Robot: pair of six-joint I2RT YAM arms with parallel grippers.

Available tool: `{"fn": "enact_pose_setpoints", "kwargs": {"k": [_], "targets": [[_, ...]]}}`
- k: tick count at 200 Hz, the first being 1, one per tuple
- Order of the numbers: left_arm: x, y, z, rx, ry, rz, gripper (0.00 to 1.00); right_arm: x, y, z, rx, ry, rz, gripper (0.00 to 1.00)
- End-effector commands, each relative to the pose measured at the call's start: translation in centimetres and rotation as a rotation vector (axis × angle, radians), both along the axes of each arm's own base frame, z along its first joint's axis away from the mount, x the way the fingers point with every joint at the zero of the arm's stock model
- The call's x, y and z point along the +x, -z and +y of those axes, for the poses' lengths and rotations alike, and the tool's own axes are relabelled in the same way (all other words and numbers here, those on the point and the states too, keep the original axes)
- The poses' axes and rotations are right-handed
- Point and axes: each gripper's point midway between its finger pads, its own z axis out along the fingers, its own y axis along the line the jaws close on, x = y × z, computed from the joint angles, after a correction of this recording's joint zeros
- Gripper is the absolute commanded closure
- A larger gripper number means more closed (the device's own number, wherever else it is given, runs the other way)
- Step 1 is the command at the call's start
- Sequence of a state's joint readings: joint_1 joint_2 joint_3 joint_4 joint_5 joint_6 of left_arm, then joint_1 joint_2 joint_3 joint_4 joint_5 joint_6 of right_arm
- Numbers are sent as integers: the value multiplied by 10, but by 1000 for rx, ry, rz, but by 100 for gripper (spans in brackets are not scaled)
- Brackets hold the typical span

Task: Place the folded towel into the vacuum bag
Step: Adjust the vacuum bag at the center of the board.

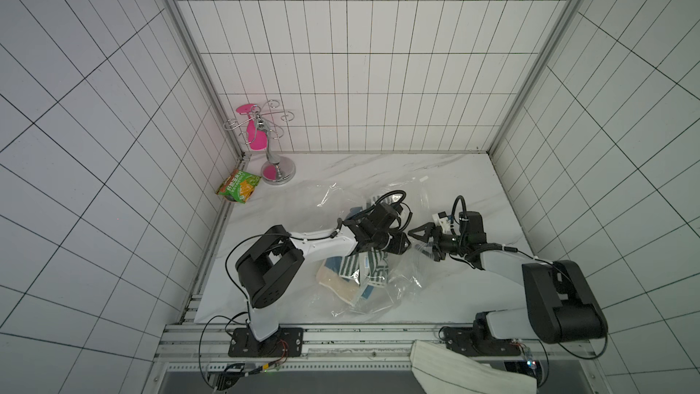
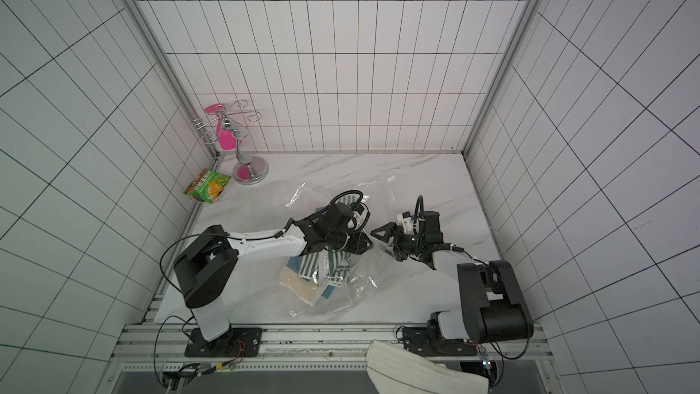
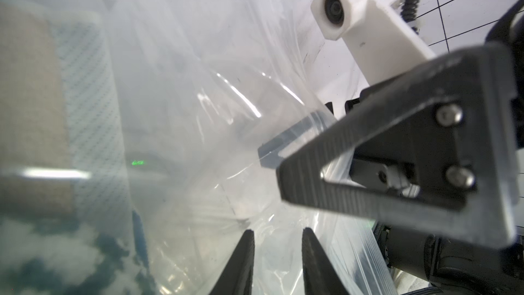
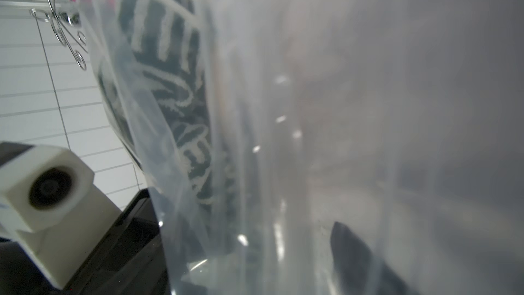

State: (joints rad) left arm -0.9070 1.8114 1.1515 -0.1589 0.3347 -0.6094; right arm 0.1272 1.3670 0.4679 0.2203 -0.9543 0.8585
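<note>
The vacuum bag [image 1: 411, 278] [image 2: 365, 282] lies crumpled and clear on the marble table. The folded towel [image 1: 352, 271] [image 2: 314, 272], teal-striped and beige, shows through its plastic under my left forearm. My left gripper [image 1: 405, 244] [image 3: 278, 232] points right at the bag's raised edge. Its jaws stand a narrow gap apart with film across the gap. My right gripper [image 1: 422, 246] [image 2: 384, 246] faces it, open wide around a fold of the bag. In the right wrist view one finger [image 4: 351, 253] shows behind plastic, and the towel [image 4: 175, 95] shows inside the bag [image 4: 340, 109].
A green snack packet [image 1: 238, 185] leans on the left wall. A chrome hook stand [image 1: 278, 174] with a pink piece is in the back left corner. A white striped cloth [image 1: 466, 369] hangs over the front rail. Tiled walls close three sides.
</note>
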Motion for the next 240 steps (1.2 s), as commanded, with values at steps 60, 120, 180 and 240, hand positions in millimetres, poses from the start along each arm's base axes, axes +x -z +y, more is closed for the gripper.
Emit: {"fn": "enact_pose_setpoints", "kwargs": {"k": [60,120,180,240], "targets": [[21,-163,145,-213,-282,-214,67,14,-162,7,73,12,-242,100],[17,-183,181,-214,-355,-308,67,23,-238,52,132,-80,-276,100],[21,-172,177,-234,-362,-298,67,17,-76,-90,-106,299,66,100],[24,-146,151,-221,-289,-183,68,23,-34,-61,-233,177,135,100]]}}
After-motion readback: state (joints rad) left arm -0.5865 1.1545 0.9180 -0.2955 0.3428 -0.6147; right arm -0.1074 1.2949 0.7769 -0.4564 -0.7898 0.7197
